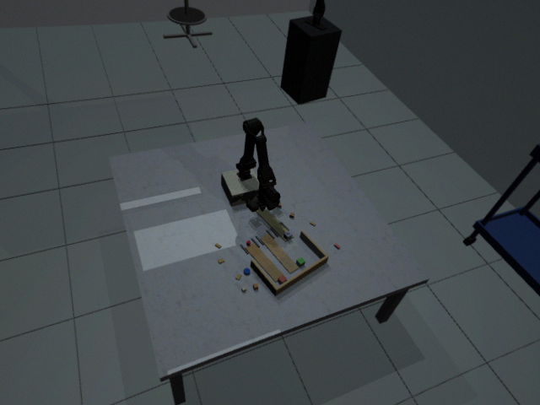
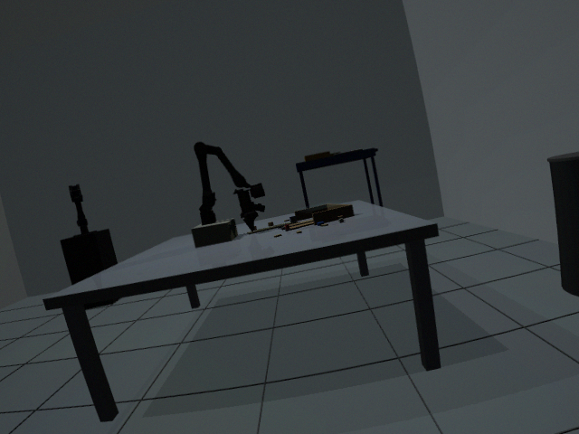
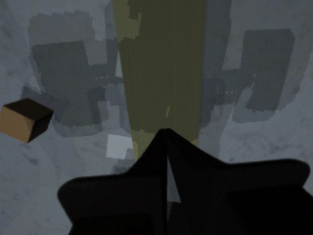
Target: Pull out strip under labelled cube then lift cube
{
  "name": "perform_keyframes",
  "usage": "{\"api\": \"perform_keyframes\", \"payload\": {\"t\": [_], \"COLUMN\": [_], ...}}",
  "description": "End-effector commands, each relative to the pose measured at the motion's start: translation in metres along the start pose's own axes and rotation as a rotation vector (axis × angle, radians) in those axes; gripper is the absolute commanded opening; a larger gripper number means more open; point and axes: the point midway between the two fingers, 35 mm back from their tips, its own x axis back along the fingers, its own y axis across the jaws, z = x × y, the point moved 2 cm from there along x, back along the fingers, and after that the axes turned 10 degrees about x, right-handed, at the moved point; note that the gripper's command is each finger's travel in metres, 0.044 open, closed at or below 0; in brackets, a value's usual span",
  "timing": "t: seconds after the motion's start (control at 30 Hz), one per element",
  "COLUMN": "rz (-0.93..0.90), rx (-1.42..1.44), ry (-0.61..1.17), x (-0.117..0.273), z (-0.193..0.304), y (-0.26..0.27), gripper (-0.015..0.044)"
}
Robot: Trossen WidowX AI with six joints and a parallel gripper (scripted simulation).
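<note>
My gripper [image 1: 261, 207] [image 2: 252, 230] [image 3: 164, 133] is shut with nothing visible between its fingers. Its tips point down onto the near part of an olive strip [image 1: 271, 221] [image 3: 163, 73]; whether they touch it is hard to tell. A blue-grey cube [image 1: 288, 234] is at the strip's far end; whether it rests on the strip or just beyond is unclear. Two tan strips [image 1: 278, 252] [image 1: 263, 261] lie alongside. A green cube [image 1: 300, 261] is by the far end of the middle one, and a red cube [image 1: 282, 278] by the outer one. No label is readable.
A three-sided wooden frame [image 1: 305, 273] stands around the strips' far ends. Dark rails [image 1: 255, 241] and a red ball [image 1: 248, 242] are near the strips. A blue disc [image 1: 246, 271] and several small blocks lie around. An orange block [image 3: 19, 122] is left of the strip in the wrist view.
</note>
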Motion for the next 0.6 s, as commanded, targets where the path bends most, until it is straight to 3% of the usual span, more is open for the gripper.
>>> {"api": "perform_keyframes", "payload": {"t": [0.0, 0.57], "rz": [-0.008, -0.008], "rx": [0.003, 0.003], "ry": [0.035, 0.036], "x": [-0.0040, -0.0039], "z": [0.0163, 0.0224], "y": [0.0038, 0.0051], "gripper": [0.0000, 0.0000]}}
